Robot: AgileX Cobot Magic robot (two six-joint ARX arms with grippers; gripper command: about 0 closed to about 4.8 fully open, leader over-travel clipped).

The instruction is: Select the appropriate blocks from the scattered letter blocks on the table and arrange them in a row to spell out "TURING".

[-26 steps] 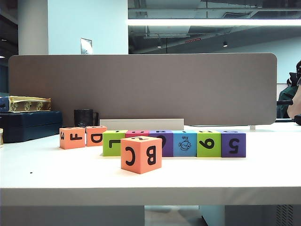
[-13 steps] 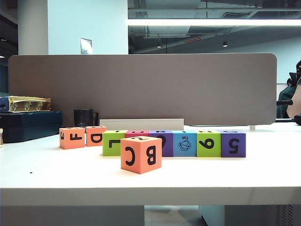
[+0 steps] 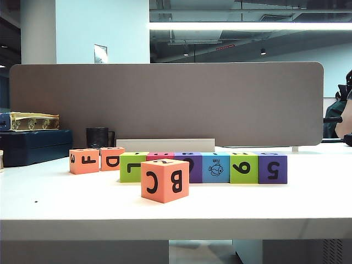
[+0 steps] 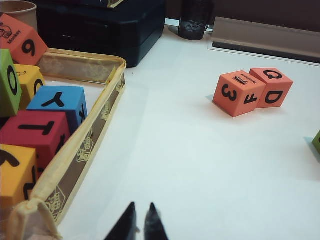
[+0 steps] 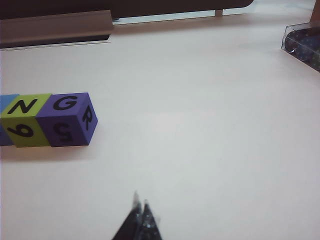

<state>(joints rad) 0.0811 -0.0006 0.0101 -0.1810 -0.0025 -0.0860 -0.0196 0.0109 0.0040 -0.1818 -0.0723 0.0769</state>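
My left gripper (image 4: 139,222) is pinched shut over bare table (image 4: 200,165), empty, the orange F (image 4: 239,93) and D (image 4: 270,87) cubes well ahead. My right gripper (image 5: 140,215), fingertips together and empty, hovers low, the purple G block (image 5: 67,119) ending the row apart to one side. In the exterior view the six-block row (image 3: 203,168) stands unchanged behind the orange B C cube (image 3: 164,180)

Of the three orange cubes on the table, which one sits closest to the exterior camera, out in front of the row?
The orange cube showing B and C. It stands alone ahead of the coloured row, while the orange F cube and orange D cube sit side by side farther back on the left.
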